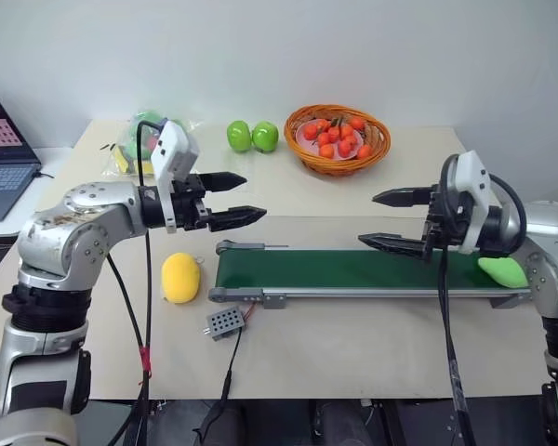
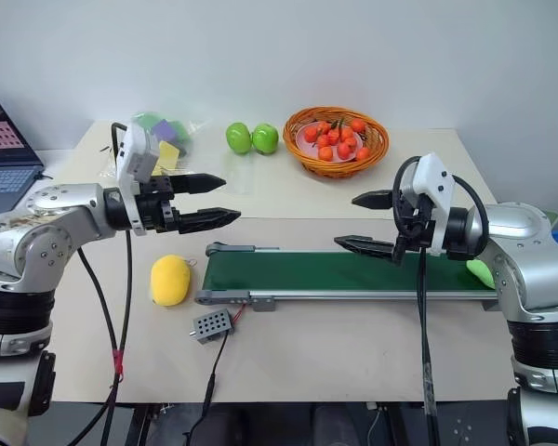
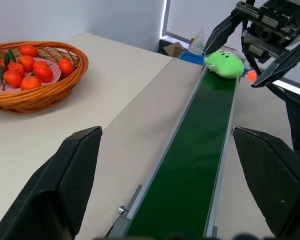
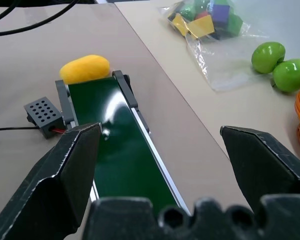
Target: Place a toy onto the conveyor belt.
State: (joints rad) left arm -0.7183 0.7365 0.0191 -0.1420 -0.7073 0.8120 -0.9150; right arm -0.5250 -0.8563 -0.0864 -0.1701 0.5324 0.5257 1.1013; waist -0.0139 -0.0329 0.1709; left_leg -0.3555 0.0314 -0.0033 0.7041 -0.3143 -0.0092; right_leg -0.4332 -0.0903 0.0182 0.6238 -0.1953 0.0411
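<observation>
Stretching across the table (image 1: 372, 344), the conveyor belt (image 1: 353, 269) already carries the toy (image 3: 225, 64) at its right end. Both the right gripper (image 1: 391, 221) and left gripper (image 1: 234, 198) hover spread and empty, and should lift clear without nudging it.

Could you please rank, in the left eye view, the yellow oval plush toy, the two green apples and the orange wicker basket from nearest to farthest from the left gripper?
1. Yellow oval plush toy: just below the left gripper, beside the belt's end.
2. Two shiny green apples: behind it, toward the table's far edge.
3. Orange wicker basket of small orange fruit: farther right, past the apples.
</observation>
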